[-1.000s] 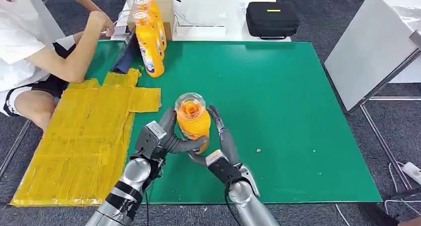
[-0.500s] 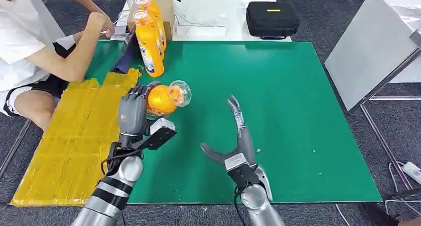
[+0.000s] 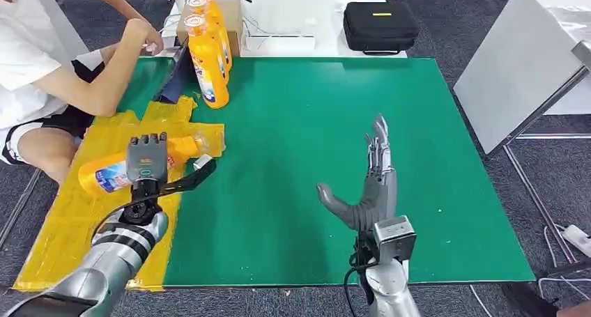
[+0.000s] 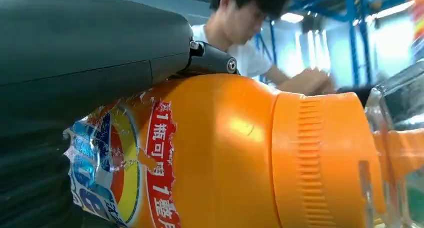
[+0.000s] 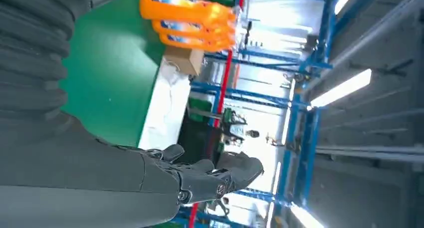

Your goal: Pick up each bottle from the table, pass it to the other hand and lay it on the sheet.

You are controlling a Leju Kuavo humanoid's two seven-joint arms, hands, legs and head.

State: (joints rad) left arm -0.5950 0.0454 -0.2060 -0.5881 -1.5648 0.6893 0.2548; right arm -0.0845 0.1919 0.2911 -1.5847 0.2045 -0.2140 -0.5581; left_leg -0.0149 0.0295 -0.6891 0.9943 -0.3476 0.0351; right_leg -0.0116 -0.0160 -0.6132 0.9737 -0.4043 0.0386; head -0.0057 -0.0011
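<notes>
Silver right hand [image 3: 373,184]: fingers spread and upright, holding nothing, above green table [image 3: 432,212].
Left hand [image 3: 148,162]: gripping orange bottle [image 3: 104,175], bottle sideways over yellow sheet [image 3: 83,219].
Far bottles [image 3: 205,52]: upright at table's back-left, beside person [image 3: 49,73].

Bottle [image 3: 111,174] over sheet [image 3: 83,219], left
</notes>
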